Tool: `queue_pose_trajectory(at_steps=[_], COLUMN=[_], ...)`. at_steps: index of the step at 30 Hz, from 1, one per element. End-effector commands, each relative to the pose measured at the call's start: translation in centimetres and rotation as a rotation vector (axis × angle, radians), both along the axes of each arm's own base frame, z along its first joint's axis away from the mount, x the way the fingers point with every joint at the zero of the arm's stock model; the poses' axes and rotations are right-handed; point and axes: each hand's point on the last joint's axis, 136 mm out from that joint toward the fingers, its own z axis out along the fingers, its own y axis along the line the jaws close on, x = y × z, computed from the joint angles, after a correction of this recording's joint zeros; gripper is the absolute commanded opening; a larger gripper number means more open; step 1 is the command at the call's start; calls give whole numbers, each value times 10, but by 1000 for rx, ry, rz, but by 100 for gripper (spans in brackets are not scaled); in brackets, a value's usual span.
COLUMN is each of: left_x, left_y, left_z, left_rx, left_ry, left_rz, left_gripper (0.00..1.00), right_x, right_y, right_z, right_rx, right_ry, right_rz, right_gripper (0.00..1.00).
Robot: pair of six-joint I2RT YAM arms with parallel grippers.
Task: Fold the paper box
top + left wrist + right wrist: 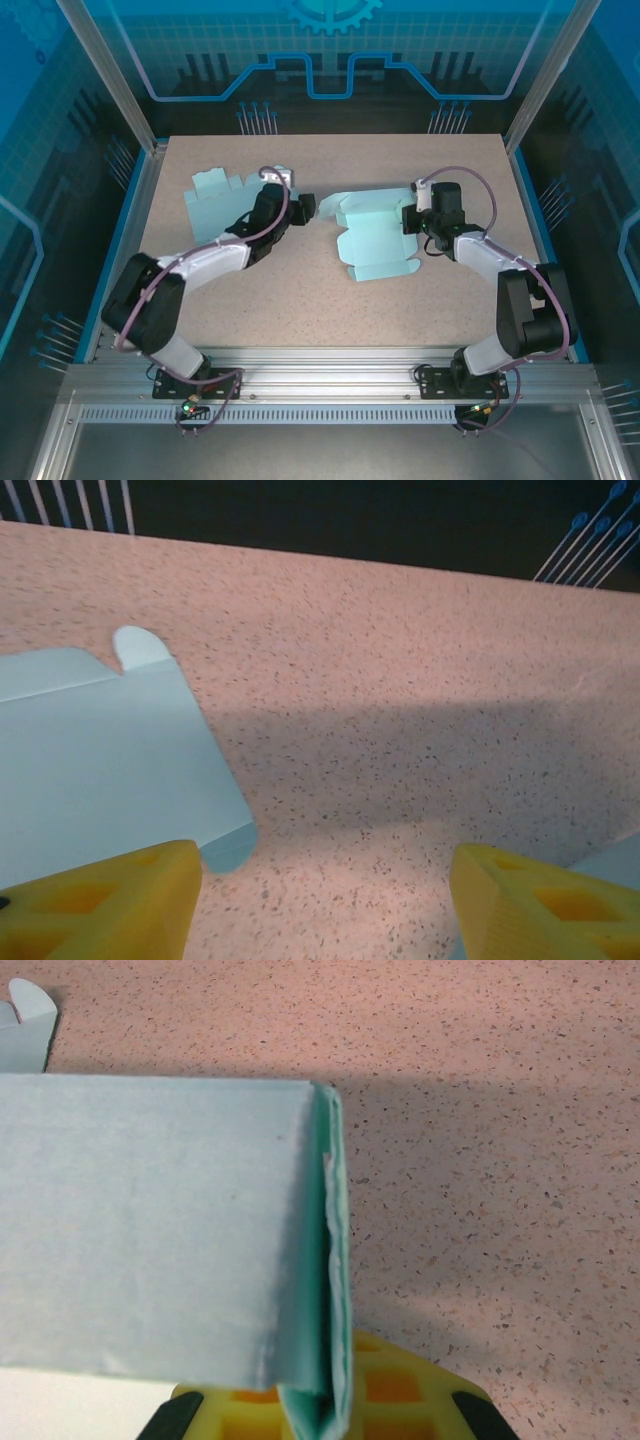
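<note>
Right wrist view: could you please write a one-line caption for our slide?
The right gripper, jaws closed on a folded wall of the pale teal paper box, with the speckled table beyond.

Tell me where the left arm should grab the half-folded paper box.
Probably the left flap of the paper box, approached from the left, fingers straddling its edge. That flap looks lifted off the table and faces the open left gripper; the right gripper pinches the opposite wall.
</note>
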Motion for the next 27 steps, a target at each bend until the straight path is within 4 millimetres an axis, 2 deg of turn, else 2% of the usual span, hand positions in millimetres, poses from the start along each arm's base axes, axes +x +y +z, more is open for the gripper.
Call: queue_pose_trajectory(at_steps=[1, 5, 11, 17, 20, 24, 27], left_x=[18, 20, 0, -20, -25, -28, -32], left_y=[-22, -39, -59, -84, -86, -78, -84], left_z=[7, -5, -13, -26, -29, -35, -37], left_rx=[-16, -56, -129, -116, -116, -114, -134], left_ry=[-34, 6, 24, 47, 53, 58, 68], left_rz=[-91, -156, -229, -288, -284, -252, -287], left_gripper=[66, 64, 64, 63, 62, 59, 58], right_x=[3, 3, 3, 3, 3, 3, 3], right_y=[2, 2, 2, 1, 1, 2, 1], right_z=[13, 12, 11, 11, 12, 11, 11], right_rx=[30, 29, 28, 29, 29, 29, 29], right_ry=[-34, -32, -27, -29, -31, -28, -27], right_rz=[2, 2, 2, 1, 1, 2, 2], right_gripper=[0, 0, 0, 0, 0, 0, 0])
